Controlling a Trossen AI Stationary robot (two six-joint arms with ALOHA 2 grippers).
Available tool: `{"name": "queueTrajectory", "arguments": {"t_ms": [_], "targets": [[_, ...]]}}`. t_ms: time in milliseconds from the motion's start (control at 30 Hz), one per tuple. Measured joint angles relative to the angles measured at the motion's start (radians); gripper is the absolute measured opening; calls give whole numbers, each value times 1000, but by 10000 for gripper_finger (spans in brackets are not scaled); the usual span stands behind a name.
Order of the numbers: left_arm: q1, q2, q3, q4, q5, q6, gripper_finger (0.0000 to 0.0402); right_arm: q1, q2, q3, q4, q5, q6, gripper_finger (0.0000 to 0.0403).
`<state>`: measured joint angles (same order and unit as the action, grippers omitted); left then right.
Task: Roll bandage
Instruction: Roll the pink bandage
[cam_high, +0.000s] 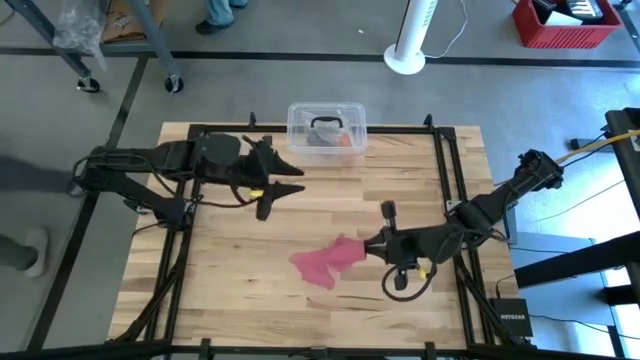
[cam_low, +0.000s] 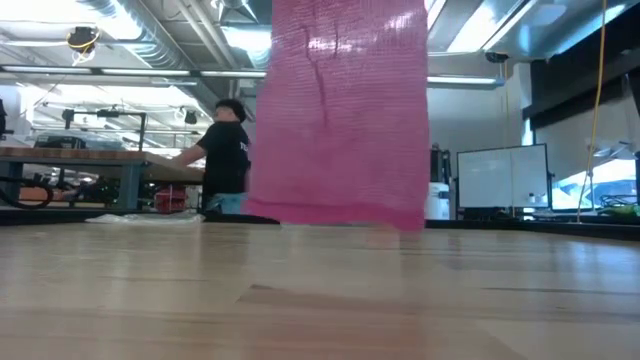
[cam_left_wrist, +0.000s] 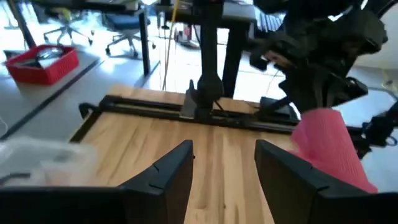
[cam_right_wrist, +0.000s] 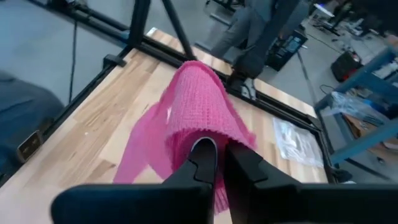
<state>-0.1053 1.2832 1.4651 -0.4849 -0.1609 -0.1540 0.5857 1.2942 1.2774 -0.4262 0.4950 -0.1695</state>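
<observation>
High view: right claw (cam_high: 372, 243) gripped the bandage (cam_high: 327, 260).
Fingers were clamped on its raised end; the rest hung above the desk (cam_high: 240, 290). Left claw (cam_high: 290, 179) hovered apart, fingers spread, empty.

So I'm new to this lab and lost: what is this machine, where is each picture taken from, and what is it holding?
It is a robot with two dark arms at a wooden table. One picture looks straight down, one sits at table height, and two come from cameras on the wrists. The right gripper is shut on the bandage, a pink strip lifted at one end, with the rest hanging above the wood. The left gripper is open and empty, raised near a clear box at the table's far edge. A person works in the room behind.
</observation>
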Motion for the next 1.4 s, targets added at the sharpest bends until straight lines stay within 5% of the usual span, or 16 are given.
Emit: {"name": "queueTrajectory", "arguments": {"t_ms": [400, 567, 933, 1400], "targets": [[-151, 68, -213, 66, -94, -30, 163, -102, -81, 0, -78, 53, 99, 17], [-184, 64, -216, 63, -228, -36, 163, -137, -88, 0, -129, 30, 117, 17], [-216, 22, -183, 97, -231, 11, 163, -135, -86, 0, -172, 30, 139, 17], [-192, 167, -216, 173, -297, -20, 162, -135, -86, -1, -174, 46, 138, 17]]}}
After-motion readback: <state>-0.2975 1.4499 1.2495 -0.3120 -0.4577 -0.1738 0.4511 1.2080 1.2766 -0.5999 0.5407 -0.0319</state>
